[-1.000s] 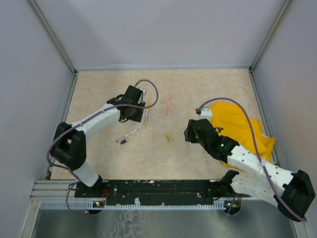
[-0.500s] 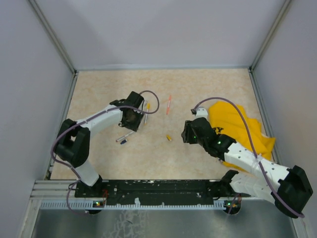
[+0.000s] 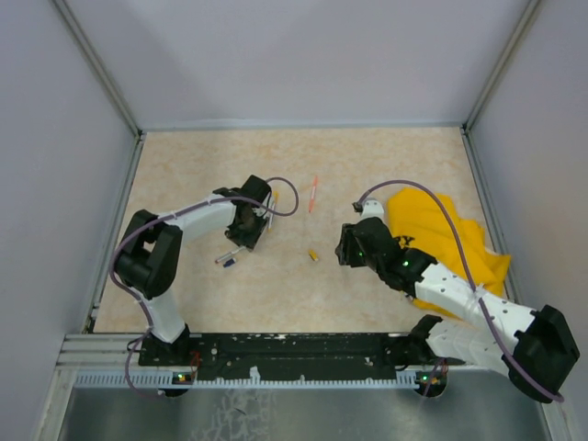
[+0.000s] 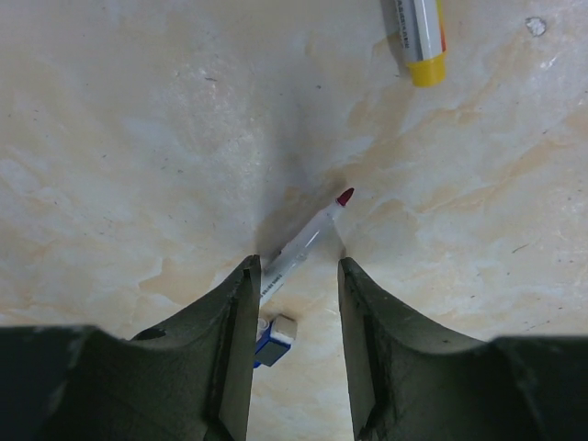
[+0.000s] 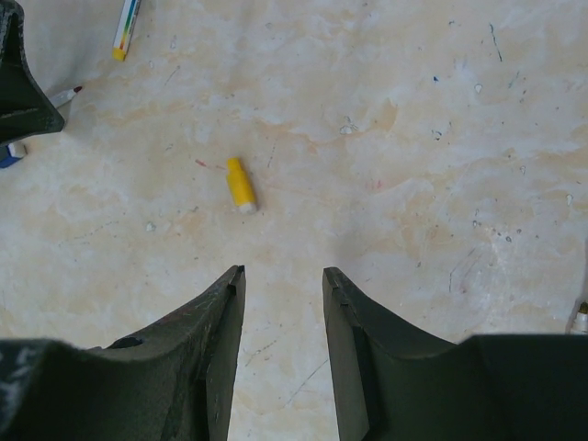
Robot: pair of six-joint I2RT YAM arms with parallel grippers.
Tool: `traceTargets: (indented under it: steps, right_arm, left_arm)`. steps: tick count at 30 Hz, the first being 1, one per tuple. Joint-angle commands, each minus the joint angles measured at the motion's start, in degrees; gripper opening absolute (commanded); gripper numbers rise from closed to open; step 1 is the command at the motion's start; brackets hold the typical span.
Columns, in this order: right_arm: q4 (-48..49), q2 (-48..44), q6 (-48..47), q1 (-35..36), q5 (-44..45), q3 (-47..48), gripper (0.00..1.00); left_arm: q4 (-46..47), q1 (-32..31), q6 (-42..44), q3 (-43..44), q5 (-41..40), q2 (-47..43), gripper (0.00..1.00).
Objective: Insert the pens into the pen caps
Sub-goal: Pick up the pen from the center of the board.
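Observation:
My left gripper point(image 3: 243, 239) is open and hovers low over a white pen point(image 3: 235, 252). In the left wrist view the gripper point(image 4: 294, 271) straddles this uncapped, red-tipped pen point(image 4: 310, 237); a small blue-and-white piece point(image 4: 274, 338) lies at the pen's rear end. A white pen with a yellow end point(image 4: 418, 37) lies farther off. My right gripper point(image 3: 342, 253) is open and empty, a little right of a yellow pen cap point(image 3: 313, 255). In the right wrist view the gripper point(image 5: 283, 274) is short of the cap point(image 5: 240, 184). An orange-pink pen point(image 3: 313, 193) lies at the back middle.
A big yellow cloth point(image 3: 450, 241) lies crumpled at the right, under my right arm. The yellow-ended pen point(image 5: 126, 28) and the left gripper's finger point(image 5: 18, 83) show at the top left of the right wrist view. Grey walls enclose the tan table point(image 3: 386, 165).
My left gripper has moved nearer and down over the white red-tipped pen. My right gripper has shifted slightly left toward the yellow cap. Nothing was grasped.

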Motion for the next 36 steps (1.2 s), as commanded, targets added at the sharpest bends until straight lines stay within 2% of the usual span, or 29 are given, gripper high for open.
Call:
traceTargets:
  steps: [1, 16, 29, 36]
  right_arm:
    - [2.02, 0.16, -1.21, -0.61, -0.23, 2.58, 0.4]
    - [1.93, 0.66, -1.12, -0.7, -0.56, 2.84, 0.4]
    - [1.75, 1.44, -1.09, -0.66, -0.93, 3.62, 0.4]
    - [1.73, 0.93, -0.58, -0.7, -0.61, 3.8, 0.4]
  left_arm:
    - [-0.38, 0.28, 0.63, -0.3, -1.44, 1.1, 0.45]
    - [1.25, 0.81, 1.73, -2.84, -4.01, 1.94, 0.29]
    - [3.55, 0.94, 4.0, -3.42, -4.62, 1.15, 0.22]
    - [4.62, 0.94, 4.15, -3.22, -5.06, -2.21, 0.19]
